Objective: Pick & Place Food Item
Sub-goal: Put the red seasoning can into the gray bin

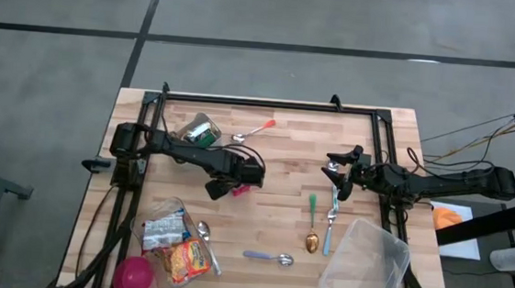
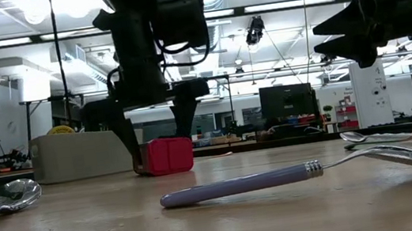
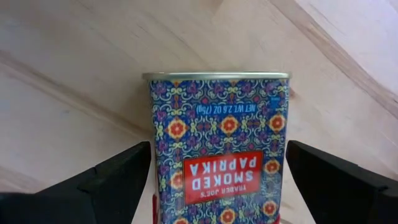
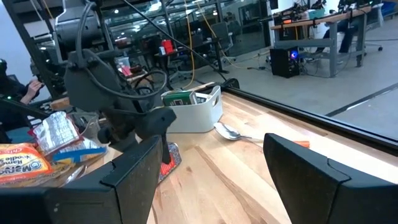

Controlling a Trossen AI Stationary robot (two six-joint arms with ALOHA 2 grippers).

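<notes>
The left hand hangs low over the middle of the surface with its fingers spread wide, one on each side of the smoked paprika tin, which lies flat on the wood directly beneath it; in the left wrist view hardly any gap shows on either side, but nothing is gripped yet. The step in hand looks like the pick. To do it well, the hand should stay centred so both fingers meet the tin's long sides together; an uneven close would likely push the tin sideways across the smooth wood. The low view shows the fingertips down near the surface beside the tin, so little further descent seems needed; going lower risks scraping the wood. The tin is rigid metal, so a firm squeeze should hold, though its painted sides may be slick, and a straight lift is safest. To the right of this hand, well apart, the right hand waits above the surface with its fingers also spread and holding nothing. Beyond that, toward the near right corner, lies the clear plastic container, a likely drop spot, though the task does not say. A purple-handled spoon lies between, so carry the tin high.
</notes>
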